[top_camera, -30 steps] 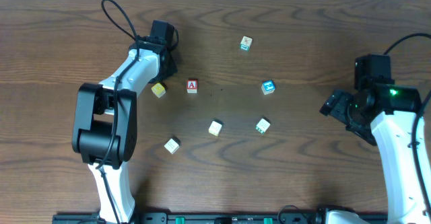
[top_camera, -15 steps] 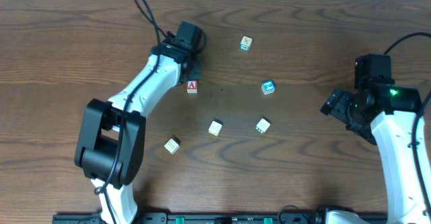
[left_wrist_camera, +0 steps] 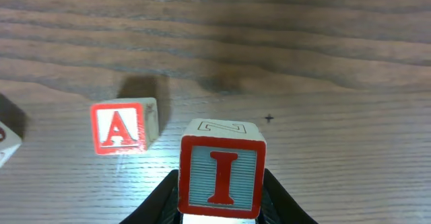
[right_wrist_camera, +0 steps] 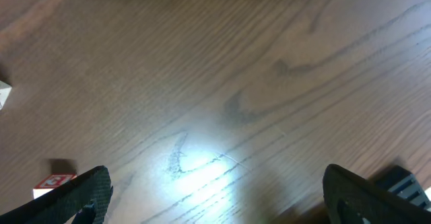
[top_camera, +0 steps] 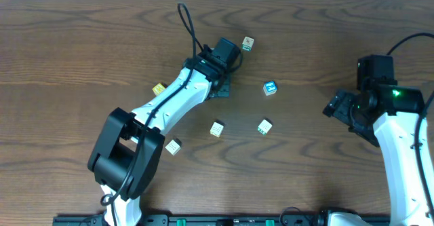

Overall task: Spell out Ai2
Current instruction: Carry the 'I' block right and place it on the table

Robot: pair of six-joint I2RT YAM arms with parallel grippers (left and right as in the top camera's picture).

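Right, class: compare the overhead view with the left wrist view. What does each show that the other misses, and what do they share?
Only the overhead view shows the blue 2 cube, the right arm, a yellow cube and scattered pale cubes. Only the left wrist view shows the red I cube, gripped in the left hand, and the red A cube standing apart beside it. Neither letter can be seen from above. Both views show the wooden table.

seemingly eight cubes [top_camera: 270,87], two arms [top_camera: 173,100]
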